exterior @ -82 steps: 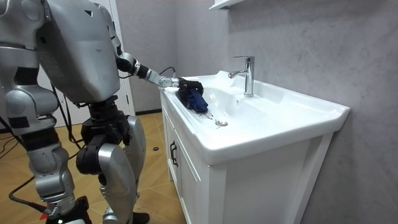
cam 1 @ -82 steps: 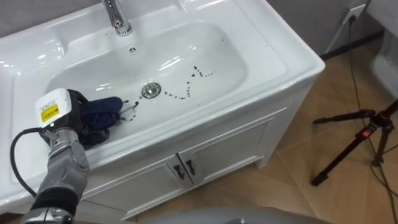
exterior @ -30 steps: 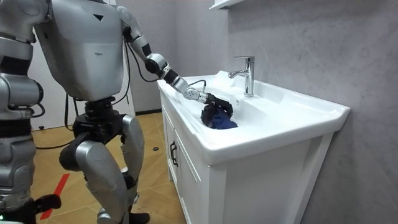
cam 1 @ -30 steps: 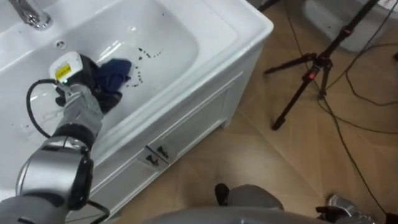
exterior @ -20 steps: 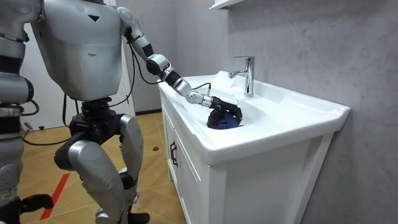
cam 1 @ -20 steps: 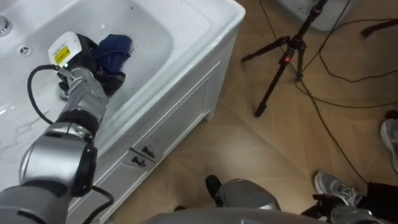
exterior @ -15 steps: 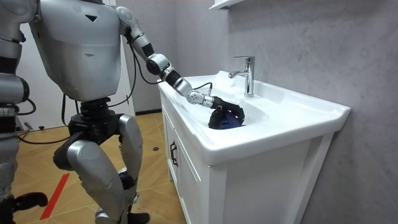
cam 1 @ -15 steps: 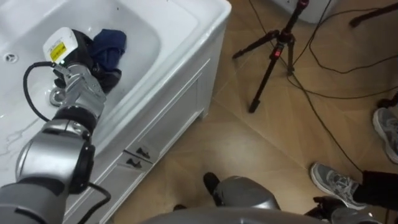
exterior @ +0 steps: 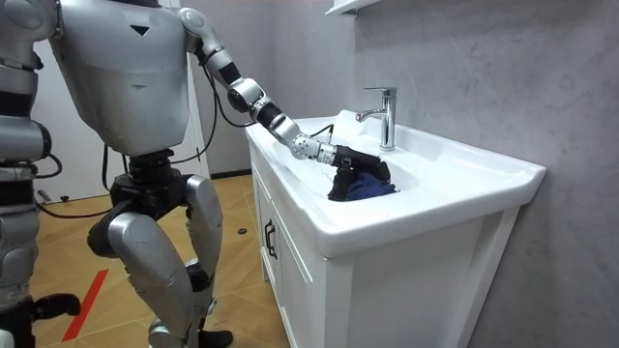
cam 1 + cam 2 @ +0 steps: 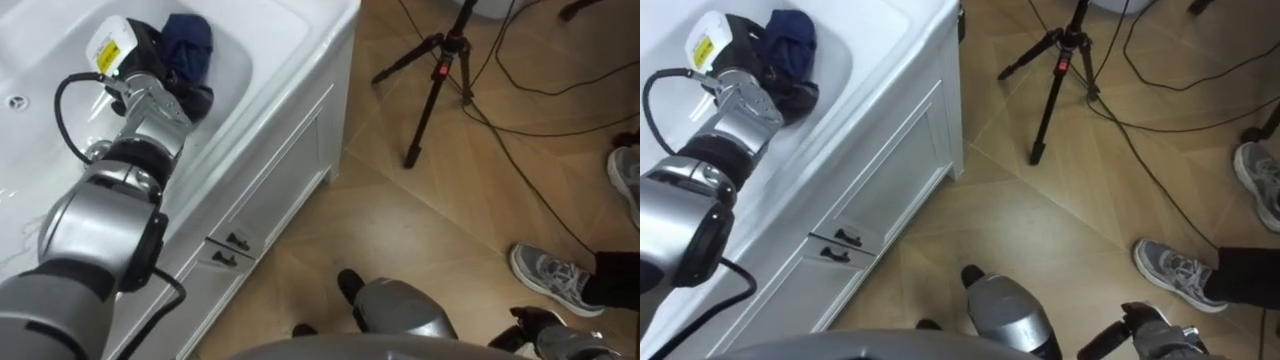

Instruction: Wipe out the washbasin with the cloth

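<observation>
Dark blue cloth point(image 10: 188, 40) sits bunched inside the white basin point(image 10: 285, 55), toward its right end, with the left robot hand point(image 10: 150, 62) curled round it from above.

Under the basin point(image 9: 387, 228) you have a white cabinet point(image 10: 275, 185) with two doors, their dark handles point(image 10: 236, 242) side by side at the middle seam. A chrome tap point(image 9: 384, 116) stands at the basin's back rim. On the wood floor point(image 10: 400, 250), off the cabinet's right corner, a black tripod point(image 10: 445, 45) stands among dark cables point(image 10: 520, 163). A person's grey shoe point(image 10: 548, 278) rests further right.
</observation>
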`<state>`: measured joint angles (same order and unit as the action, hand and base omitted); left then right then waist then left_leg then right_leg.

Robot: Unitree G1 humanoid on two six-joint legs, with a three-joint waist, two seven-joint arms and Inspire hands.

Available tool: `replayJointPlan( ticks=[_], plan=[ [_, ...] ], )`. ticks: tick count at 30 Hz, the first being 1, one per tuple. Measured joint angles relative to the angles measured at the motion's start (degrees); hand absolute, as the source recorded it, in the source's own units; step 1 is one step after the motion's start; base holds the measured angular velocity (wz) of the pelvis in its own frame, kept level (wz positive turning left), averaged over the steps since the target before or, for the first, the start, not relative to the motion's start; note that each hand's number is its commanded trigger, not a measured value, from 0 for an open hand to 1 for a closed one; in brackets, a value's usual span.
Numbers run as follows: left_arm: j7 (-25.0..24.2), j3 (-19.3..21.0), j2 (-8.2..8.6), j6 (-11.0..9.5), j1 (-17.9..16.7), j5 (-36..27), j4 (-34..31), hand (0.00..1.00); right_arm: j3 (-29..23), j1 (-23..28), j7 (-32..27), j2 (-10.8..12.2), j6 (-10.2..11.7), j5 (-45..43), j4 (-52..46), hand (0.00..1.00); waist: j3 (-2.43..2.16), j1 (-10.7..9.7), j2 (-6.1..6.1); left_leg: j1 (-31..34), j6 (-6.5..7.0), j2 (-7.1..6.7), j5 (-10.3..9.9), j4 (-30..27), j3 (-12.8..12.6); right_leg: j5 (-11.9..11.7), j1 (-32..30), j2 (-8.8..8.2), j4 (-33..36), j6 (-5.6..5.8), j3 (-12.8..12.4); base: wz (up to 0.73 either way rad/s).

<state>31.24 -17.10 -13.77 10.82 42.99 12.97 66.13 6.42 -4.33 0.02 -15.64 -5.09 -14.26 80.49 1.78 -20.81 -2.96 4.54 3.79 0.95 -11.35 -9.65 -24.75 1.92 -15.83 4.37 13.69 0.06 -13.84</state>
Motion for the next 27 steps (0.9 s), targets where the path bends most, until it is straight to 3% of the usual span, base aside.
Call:
replayJointPlan(
  ticks=[9,14,18,20,24,27],
  plan=[
    [1.5,0.0,1.12,0.0,0.1,0.0,-1.0,1.0,1.3,1.2,0.1,0.0,-1.4,-0.2,0.0,0.0,-0.02,-1.0,-0.1,0.7,1.15,-0.66,0.0,0.1,0.7,-0.4,-0.1,-1.23,-0.1,0.83,0.3,0.04],
    [1.9,0.0,1.14,0.0,0.0,0.0,-0.7,1.0,1.3,1.9,0.1,0.0,-2.6,-2.1,-0.4,0.0,0.02,-1.0,-0.11,0.3,1.16,-0.71,0.0,0.4,0.2,-0.4,0.1,-1.21,-0.1,0.89,0.1,-0.04],
    [1.9,0.0,1.07,0.0,0.0,-0.1,1.4,1.0,1.1,2.6,0.2,-0.1,-2.5,-2.7,-2.0,0.0,0.45,-0.9,0.37,-1.4,1.07,-0.67,0.0,1.1,-0.7,-0.4,1.1,-0.55,0.0,0.89,-0.3,-0.11],
    [1.9,0.1,0.76,-0.1,-0.1,-0.1,2.0,1.0,1.2,2.8,0.2,-0.1,-2.5,-3.7,-3.0,0.0,0.41,-0.8,0.3,-1.7,1.03,-0.66,-0.1,1.2,-1.3,-0.4,1.1,-0.42,0.1,0.89,-0.7,-0.16],
    [1.1,0.3,0.06,-2.4,-1.7,-0.1,3.1,1.0,1.2,3.5,0.2,0.0,-2.5,-4.1,-4.7,0.0,0.51,-0.6,0.46,-2.8,0.8,-0.5,-0.2,1.4,-1.9,-0.3,1.9,-0.1,0.2,0.82,-1.1,-0.1],
    [-0.1,0.8,-0.24,-2.9,-3.0,-0.1,3.1,1.0,1.2,4.1,0.1,0.0,-2.5,-4.1,-5.0,0.0,0.49,-0.1,0.47,-3.3,0.66,-0.42,-0.3,1.5,-2.4,-0.3,2.2,0.12,0.3,0.73,-1.3,-0.08]
  ],
)
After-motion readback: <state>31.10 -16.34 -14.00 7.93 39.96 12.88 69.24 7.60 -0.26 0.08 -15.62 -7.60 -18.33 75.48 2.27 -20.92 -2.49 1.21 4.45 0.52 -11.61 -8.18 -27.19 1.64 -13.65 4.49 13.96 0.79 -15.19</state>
